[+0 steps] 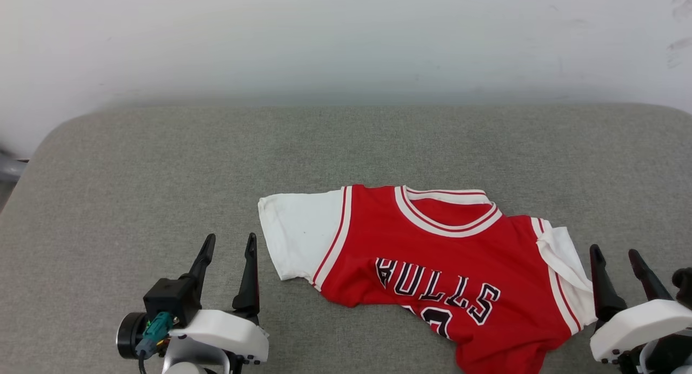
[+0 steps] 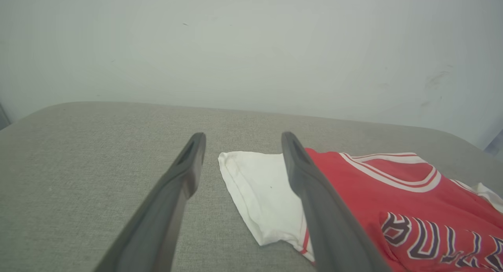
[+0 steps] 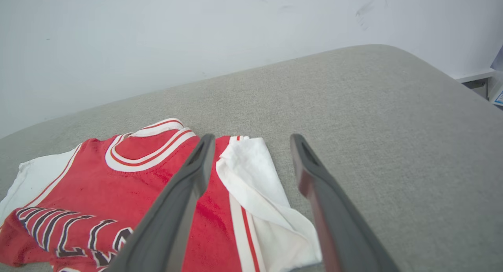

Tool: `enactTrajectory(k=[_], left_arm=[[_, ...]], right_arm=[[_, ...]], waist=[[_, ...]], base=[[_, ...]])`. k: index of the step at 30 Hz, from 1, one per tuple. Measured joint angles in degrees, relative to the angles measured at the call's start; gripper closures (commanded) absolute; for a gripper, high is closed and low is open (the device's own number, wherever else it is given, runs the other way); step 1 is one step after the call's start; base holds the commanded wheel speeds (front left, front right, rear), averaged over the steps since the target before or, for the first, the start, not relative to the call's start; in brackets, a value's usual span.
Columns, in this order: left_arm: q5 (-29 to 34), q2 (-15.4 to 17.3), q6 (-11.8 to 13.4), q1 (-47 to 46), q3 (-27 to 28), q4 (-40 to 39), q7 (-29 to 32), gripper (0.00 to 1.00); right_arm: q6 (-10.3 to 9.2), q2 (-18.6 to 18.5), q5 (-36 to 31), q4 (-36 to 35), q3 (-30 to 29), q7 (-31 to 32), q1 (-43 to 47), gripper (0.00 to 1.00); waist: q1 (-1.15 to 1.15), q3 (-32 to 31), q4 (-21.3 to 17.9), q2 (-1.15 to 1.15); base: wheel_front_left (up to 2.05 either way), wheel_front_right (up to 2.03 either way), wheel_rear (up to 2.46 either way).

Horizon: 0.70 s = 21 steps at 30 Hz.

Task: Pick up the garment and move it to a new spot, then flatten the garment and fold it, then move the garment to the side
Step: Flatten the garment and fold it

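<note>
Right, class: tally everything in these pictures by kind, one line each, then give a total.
Garment: 1
Grippers: 2, the left gripper and the right gripper, both open
Grey cushioned surface: 1
Total: 4

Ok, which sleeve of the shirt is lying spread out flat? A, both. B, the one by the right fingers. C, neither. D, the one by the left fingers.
D: on the shirt, the sleeve by the left fingers lies spread flat, while the other sleeve, by the right fingers, is folded over and bunched.
</note>
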Motion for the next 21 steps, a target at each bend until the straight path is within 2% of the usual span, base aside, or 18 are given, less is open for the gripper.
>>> enactTrajectory(k=[8,16,21], left_arm=[[-0.47,2.04,1.27,1.26,1.44,-0.42,1.92,0.0],[-0.88,3.41,2.26,2.14,1.86,-1.03,4.5,0.0],[-2.36,4.99,0.83,-0.05,1.68,0.0,9.89,0.0]], right_arm=[[0.0,-0.26,-5.46,-9.99,4.82,0.66,4.13,0.0],[0.0,1.92,-6.69,-20.01,6.6,2.83,9.13,0.0],[0.0,2.55,-7.68,-23.92,8.17,4.56,10.48,0.0]], waist=[[0.0,-2.39,-2.2,0.0],[0.0,-3.85,-4.49,0.0],[0.0,-3.71,-5.66,0.0]], base=[[0.0,0.0,0.0],[0.0,0.0,0.0],[0.0,0.0,0.0]])
